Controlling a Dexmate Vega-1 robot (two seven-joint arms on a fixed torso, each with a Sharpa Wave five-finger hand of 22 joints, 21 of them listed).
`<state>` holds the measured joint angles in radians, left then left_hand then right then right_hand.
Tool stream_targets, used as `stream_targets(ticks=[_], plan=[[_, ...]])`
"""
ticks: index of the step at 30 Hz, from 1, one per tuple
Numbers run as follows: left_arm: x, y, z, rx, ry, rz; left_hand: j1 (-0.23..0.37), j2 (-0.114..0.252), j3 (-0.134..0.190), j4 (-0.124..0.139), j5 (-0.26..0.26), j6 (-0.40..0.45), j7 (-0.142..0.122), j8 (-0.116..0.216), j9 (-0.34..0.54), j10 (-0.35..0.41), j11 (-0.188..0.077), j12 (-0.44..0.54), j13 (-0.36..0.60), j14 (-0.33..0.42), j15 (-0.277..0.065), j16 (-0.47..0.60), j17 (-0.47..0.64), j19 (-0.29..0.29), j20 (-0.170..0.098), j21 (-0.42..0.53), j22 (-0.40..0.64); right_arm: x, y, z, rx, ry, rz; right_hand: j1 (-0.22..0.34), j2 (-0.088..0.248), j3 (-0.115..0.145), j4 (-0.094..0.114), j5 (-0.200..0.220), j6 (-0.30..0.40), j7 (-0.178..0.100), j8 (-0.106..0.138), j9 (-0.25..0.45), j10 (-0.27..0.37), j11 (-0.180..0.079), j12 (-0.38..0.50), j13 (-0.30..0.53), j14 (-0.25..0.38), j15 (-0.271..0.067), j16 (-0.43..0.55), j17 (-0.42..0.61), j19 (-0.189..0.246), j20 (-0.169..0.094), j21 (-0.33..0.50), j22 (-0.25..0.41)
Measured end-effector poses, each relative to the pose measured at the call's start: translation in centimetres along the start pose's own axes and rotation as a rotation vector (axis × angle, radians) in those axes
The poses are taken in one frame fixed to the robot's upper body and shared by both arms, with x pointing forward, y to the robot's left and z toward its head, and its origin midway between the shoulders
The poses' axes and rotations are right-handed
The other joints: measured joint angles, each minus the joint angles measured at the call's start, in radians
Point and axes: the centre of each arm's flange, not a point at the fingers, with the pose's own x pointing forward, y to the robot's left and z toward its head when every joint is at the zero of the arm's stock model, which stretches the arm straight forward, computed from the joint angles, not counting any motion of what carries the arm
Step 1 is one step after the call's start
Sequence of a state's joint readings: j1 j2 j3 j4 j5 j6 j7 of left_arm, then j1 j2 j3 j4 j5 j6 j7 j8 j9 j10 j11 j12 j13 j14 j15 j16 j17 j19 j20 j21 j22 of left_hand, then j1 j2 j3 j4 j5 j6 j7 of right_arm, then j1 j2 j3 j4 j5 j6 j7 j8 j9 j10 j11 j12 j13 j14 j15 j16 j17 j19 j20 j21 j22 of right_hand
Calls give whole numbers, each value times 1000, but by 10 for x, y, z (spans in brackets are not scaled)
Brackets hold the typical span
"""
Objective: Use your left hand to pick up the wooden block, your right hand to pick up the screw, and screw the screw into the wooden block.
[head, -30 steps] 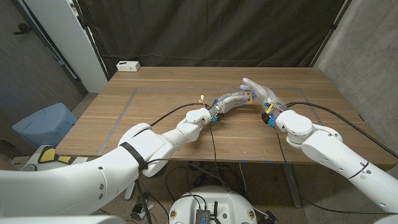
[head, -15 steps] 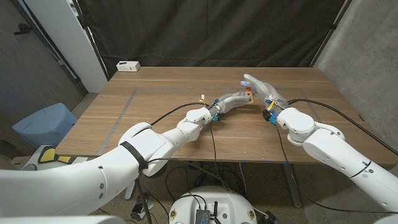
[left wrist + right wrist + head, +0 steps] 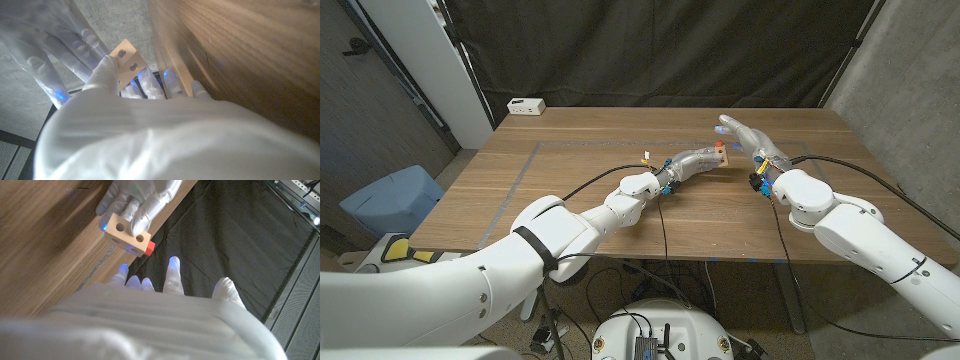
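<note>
Black curtains hang behind a brown wooden table (image 3: pixel 570 190) marked with a faint taped rectangle, and a small white box (image 3: pixel 526 105) sits at its far left corner. Concrete wall shows on the right, and a pale blue bin (image 3: pixel 390 200) stands on the floor to the left of the table. Over the far middle of the tabletop, the left hand (image 3: pixel 698 160) grips a pale rectangular wooden block (image 3: pixel 125 234) with round holes drilled in its faces; in the right wrist view its fingers (image 3: pixel 142 212) wrap over the top of the block and hold it clear above the wood grain. A small red-orange screw head (image 3: pixel 148 247) sticks out from one end of the block, touching it. In the left wrist view the same block (image 3: pixel 127 60) stands up between the thumb and the other fingers, two holes facing the camera. The right hand (image 3: pixel 752 143) hovers just beside the block, on its right, with its fingers spread and extended, holding nothing; the right wrist view shows its fingertips (image 3: pixel 173 262) pointing toward the block without touching it. Black cables run along both forearms onto the table.
</note>
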<state>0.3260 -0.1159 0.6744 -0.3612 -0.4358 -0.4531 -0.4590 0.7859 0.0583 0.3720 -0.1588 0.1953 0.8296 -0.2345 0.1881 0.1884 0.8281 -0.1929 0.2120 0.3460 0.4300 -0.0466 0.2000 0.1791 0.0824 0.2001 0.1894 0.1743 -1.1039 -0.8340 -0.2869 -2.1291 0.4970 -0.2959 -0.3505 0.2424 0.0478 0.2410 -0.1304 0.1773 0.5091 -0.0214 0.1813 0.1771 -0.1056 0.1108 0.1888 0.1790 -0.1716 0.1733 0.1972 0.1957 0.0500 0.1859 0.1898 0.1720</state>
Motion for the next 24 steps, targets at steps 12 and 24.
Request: stream_targets(ticks=[12,24], plan=[[0,1,1,3,4,-1,0,0,0,0,-1,0,0,0,0,0,0,0,0,0,0,0,0,0,0,0,0,3,-9,-12,13,35,-8,0,0,-4,-4,0,-10,-2,0,0,-1,1,0,0,0,0,0,0,0,0,0,0],[2,2,0,3,22,6,0,0,0,0,1,0,0,0,0,3,-3,0,0,0,0,0,0,0,0,0,0,10,-16,-24,25,67,-12,-4,-4,-4,-4,0,-17,-2,-4,0,-5,5,0,0,0,0,0,0,0,0,0,0]])
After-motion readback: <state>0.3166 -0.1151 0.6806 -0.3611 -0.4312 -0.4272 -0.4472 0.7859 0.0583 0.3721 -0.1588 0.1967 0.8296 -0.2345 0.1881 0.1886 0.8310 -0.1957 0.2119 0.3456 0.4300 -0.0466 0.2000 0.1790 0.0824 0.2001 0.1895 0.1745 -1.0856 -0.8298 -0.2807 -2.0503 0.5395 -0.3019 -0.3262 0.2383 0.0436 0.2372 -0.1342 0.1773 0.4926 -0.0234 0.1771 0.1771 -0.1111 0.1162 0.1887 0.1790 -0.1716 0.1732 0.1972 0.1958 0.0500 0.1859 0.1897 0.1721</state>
